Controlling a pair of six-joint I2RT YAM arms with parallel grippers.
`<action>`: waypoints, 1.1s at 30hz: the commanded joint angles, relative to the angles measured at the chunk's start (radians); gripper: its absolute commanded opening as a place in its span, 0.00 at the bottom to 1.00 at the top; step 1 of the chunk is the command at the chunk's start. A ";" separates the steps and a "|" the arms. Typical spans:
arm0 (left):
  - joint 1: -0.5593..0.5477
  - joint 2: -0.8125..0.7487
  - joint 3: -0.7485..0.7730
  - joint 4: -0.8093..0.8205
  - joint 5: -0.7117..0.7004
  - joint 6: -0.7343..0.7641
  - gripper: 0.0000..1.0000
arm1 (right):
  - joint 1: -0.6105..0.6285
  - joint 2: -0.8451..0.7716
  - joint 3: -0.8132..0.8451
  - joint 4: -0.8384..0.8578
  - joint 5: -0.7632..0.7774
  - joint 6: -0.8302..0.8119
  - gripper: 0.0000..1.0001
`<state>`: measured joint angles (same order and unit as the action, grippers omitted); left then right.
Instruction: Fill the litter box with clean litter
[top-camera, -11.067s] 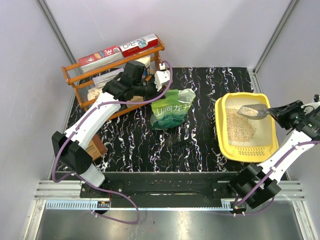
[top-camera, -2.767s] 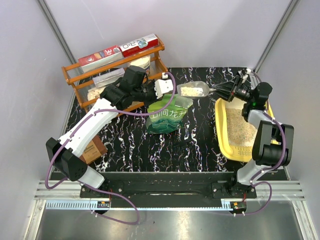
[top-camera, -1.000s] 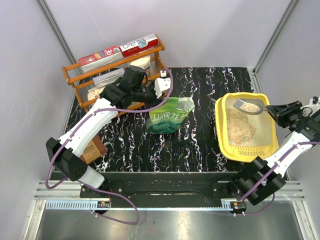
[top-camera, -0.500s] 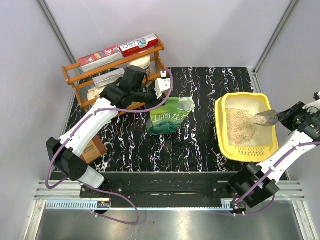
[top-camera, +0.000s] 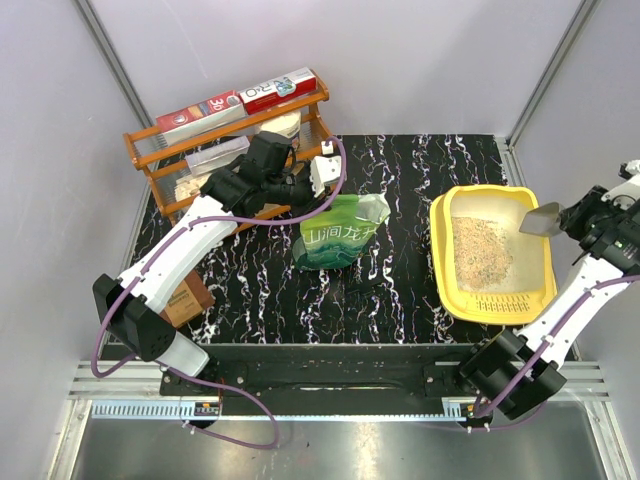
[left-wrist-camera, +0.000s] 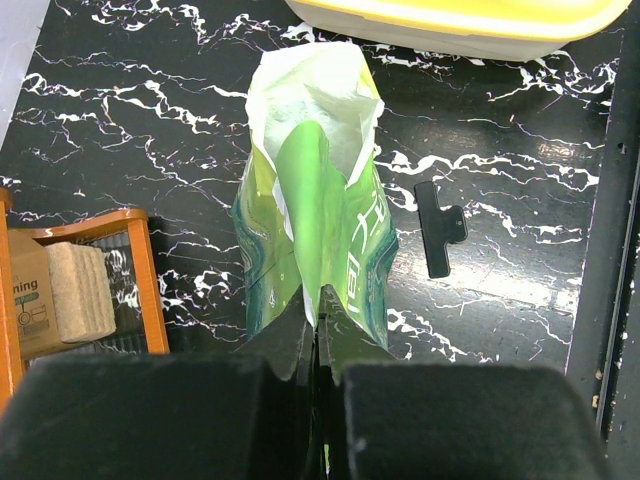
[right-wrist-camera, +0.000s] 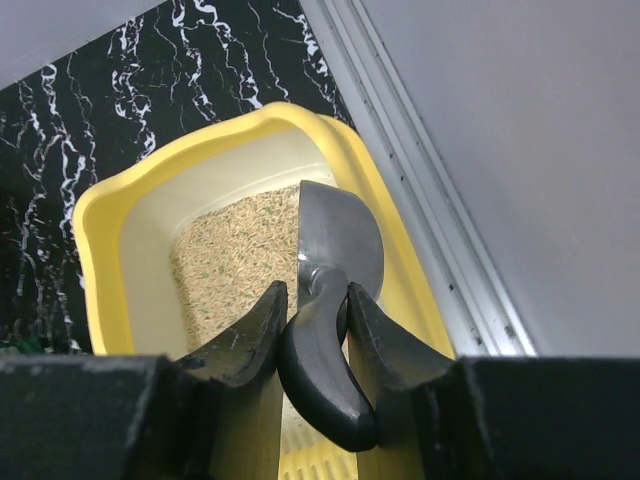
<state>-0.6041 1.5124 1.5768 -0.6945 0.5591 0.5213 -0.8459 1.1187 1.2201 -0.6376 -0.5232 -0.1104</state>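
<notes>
Now the right gripper (right-wrist-camera: 316, 300) is clamping the handle of the grey scoop (right-wrist-camera: 342, 240), holding it tilted on edge over the right rim of the litter box (top-camera: 495, 309). The clean litter (top-camera: 482, 252) is lying inside that box. The left gripper (left-wrist-camera: 318, 322) is pinching tight on the green pouch (top-camera: 338, 232), which is standing left of the litter box.

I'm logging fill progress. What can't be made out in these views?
- Fill level of the green plastic pouch: left wrist view, folded mouth hides it.
- Grey metal scoop's load: right wrist view shows only its back.
- Yellow plastic litter tray's near end: right wrist view, right end effector covers it.
</notes>
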 joint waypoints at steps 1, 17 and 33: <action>-0.017 -0.055 0.023 0.153 0.061 -0.018 0.00 | 0.050 -0.013 0.059 0.113 0.022 -0.118 0.00; -0.016 -0.032 0.051 0.204 0.025 -0.101 0.00 | 0.517 0.118 0.456 -0.201 -0.442 0.022 0.00; -0.017 -0.032 0.075 0.095 -0.019 -0.023 0.00 | 0.820 0.351 0.582 -0.251 -0.462 -0.132 0.00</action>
<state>-0.6098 1.5124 1.5822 -0.6914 0.5175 0.5041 -0.0868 1.4658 1.7699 -0.9451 -1.0222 -0.1810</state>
